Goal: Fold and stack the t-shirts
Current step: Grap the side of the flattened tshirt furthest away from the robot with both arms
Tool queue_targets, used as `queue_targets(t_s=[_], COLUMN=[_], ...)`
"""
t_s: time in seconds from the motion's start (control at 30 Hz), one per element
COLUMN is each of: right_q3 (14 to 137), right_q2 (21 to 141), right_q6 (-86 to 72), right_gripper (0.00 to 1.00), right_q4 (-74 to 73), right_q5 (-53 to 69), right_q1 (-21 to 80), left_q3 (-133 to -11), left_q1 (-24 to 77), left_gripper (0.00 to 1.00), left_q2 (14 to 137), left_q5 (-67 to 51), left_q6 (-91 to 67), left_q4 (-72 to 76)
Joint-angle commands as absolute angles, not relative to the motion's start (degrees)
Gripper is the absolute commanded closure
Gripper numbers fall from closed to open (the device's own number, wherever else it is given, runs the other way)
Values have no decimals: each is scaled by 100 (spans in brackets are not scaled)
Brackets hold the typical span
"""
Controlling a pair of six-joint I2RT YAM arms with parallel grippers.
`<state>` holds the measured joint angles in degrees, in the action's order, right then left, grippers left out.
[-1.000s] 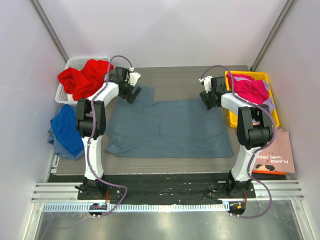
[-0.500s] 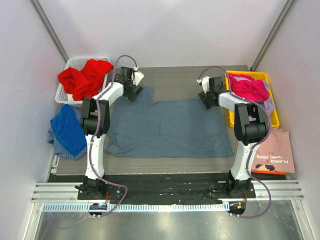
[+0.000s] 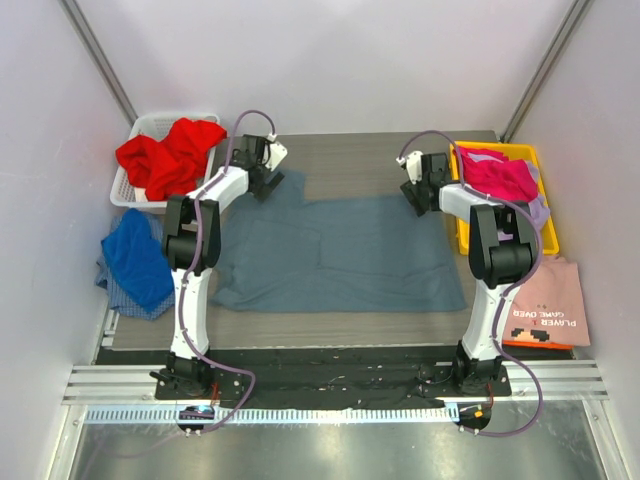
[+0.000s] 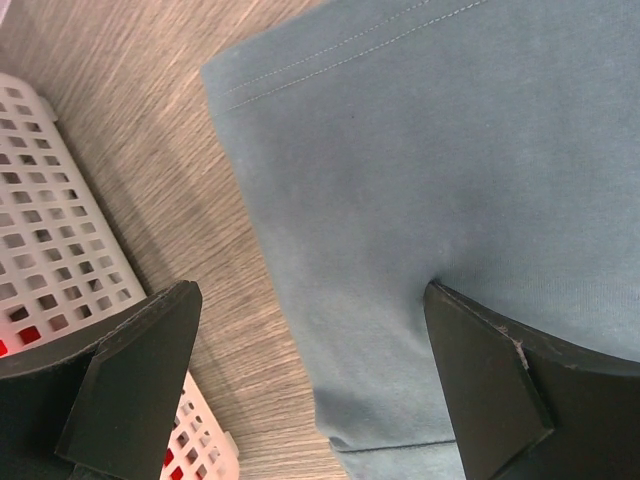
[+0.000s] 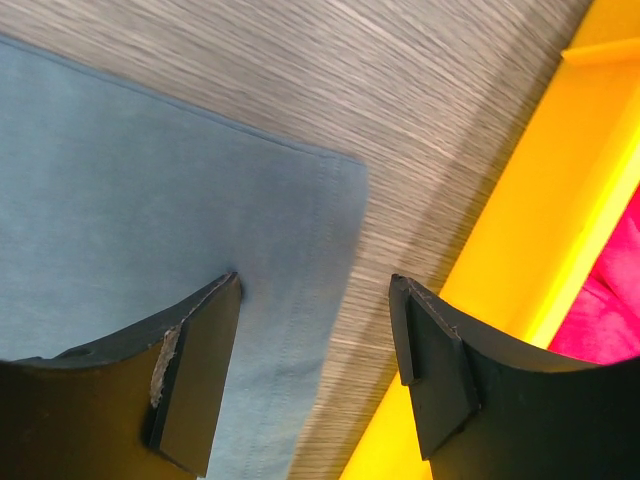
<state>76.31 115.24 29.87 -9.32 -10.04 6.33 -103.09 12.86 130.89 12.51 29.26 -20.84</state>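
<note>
A large slate blue-grey t-shirt (image 3: 340,250) lies spread flat on the table. My left gripper (image 3: 268,186) is open over its far left corner; in the left wrist view (image 4: 310,380) one finger rests on the cloth (image 4: 450,180) and the other is over bare wood. My right gripper (image 3: 418,200) is open over the shirt's far right corner (image 5: 150,200), its jaws straddling the hem edge. A red shirt (image 3: 170,155) fills the white basket (image 3: 140,130). A magenta shirt (image 3: 497,178) lies in the yellow bin (image 3: 540,170). A royal blue shirt (image 3: 135,255) lies at the left. A pale pink shirt (image 3: 548,305) lies at the right.
The white basket's wall (image 4: 50,250) is close beside my left gripper. The yellow bin's wall (image 5: 540,200) is close beside my right gripper. Grey walls enclose the table on three sides.
Both grippers have moved only slightly at the blue-grey shirt's far corners. The shirt's far right corner has shifted slightly.
</note>
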Motion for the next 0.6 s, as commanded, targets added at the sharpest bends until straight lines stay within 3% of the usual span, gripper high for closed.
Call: queue_targets(t_s=[0.0, 0.57], right_q3=[7761, 8279], right_q2=[11672, 11733], right_q6=[3120, 2778], right_gripper=[30, 31], right_q4=[-870, -1274], right_q5=[-1213, -660], right_q1=[510, 501], left_q3=[-10169, -10722], left_q1=[1230, 1345], left_gripper=[0, 0], left_q2=[13359, 12859], left_q5=[1529, 967], left_q6=[3041, 2690], left_q4=[-2004, -2478])
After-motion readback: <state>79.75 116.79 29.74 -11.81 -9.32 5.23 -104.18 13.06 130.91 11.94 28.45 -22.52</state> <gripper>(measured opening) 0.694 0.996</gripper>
